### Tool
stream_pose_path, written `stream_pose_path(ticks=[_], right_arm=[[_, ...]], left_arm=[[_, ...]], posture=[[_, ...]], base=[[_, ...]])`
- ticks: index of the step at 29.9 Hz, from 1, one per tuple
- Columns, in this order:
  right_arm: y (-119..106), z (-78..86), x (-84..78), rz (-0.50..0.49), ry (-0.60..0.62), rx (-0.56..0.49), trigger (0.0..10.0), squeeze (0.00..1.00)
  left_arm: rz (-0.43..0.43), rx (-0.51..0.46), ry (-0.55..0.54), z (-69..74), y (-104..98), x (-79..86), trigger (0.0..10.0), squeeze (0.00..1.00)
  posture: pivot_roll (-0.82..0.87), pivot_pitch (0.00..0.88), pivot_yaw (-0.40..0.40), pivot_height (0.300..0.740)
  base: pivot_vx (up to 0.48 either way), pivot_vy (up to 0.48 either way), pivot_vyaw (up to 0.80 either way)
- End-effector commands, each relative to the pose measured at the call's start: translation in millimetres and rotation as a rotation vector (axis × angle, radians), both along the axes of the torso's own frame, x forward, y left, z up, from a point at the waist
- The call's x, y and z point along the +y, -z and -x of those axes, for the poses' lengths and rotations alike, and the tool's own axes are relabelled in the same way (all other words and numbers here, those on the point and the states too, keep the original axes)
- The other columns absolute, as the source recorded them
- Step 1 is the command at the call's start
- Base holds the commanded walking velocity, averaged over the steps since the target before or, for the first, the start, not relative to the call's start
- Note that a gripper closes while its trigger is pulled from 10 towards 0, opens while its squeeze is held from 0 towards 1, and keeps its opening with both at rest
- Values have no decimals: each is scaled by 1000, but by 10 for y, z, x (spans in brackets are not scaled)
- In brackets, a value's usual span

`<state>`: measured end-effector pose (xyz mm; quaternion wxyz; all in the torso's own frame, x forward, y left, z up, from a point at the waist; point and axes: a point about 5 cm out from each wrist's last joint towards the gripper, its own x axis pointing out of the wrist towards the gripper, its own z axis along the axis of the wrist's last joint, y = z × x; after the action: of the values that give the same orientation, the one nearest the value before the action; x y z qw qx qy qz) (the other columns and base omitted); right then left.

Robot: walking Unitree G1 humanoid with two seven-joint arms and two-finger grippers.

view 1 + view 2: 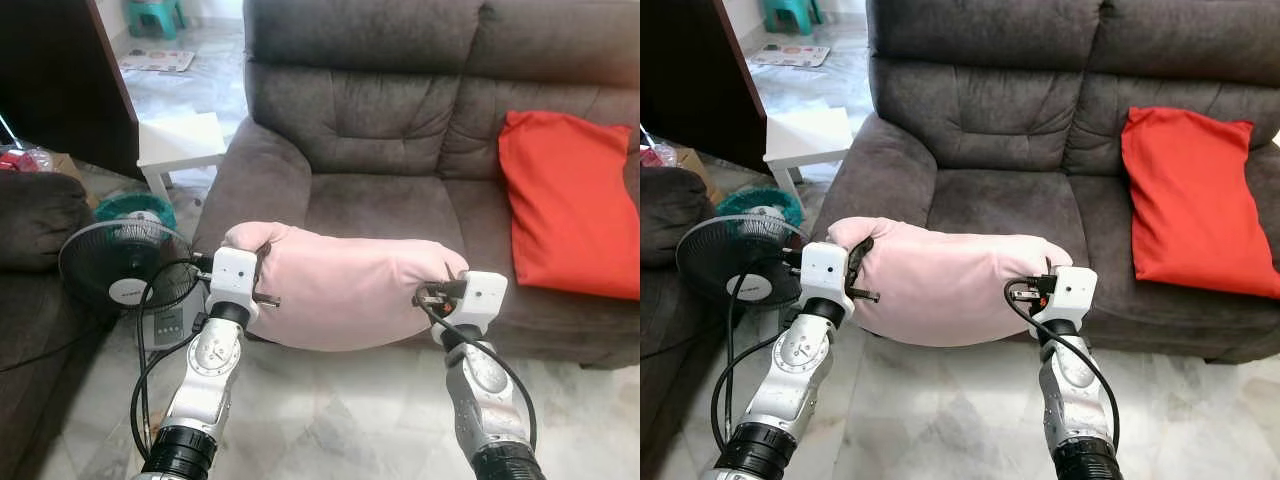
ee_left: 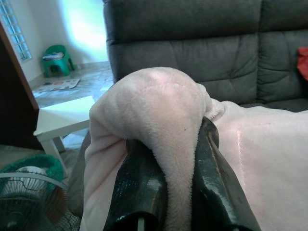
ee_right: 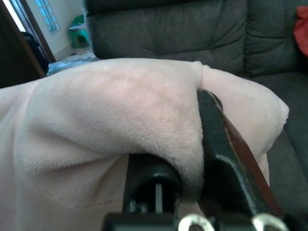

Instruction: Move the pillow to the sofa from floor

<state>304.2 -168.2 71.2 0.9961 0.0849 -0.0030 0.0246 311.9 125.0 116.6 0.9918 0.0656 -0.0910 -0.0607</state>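
While no writing reads, left hand (image 2: 168, 192) and right hand (image 3: 192, 192) pinch the pink pillow (image 1: 345, 290); sofa (image 1: 400, 200) behind.

The left seat (image 1: 380, 205) of the sofa (image 1: 340, 110) lies bare straight ahead of me, open for my arms. The red cushion (image 1: 568, 205) takes up the right seat, leaning on the backrest. The armrest (image 1: 245, 175) walls off the seat's left side. Beyond it, the fan (image 1: 120, 265) and white side table (image 1: 180, 140) crowd the floor by my left arm.
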Motion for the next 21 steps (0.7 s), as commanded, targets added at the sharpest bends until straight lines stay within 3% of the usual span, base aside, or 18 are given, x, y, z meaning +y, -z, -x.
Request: stream_pose_path(ticks=[1,11,17,21], right_arm=[[-183,-89,26,-9,-13,-80,10000,0],[-181,-92,39,-11,-20,-80,10000,0],[-190,-96,46,-9,-24,-86,10000,0],[-190,-96,29,-15,-12,-88,10000,0]], left_arm=[[4,-63,21,-25,-155,-45,10000,0],[4,-65,25,-25,-160,-47,10000,0],[-4,-74,33,-23,-174,-52,10000,0],[-7,-79,46,-19,-181,-66,10000,0]], posture=[[130,69,-41,740],[132,69,-41,740],[131,66,-38,740],[133,61,-35,740]], base=[[364,0,0],[359,0,0],[341,0,-657],[354,0,0]])
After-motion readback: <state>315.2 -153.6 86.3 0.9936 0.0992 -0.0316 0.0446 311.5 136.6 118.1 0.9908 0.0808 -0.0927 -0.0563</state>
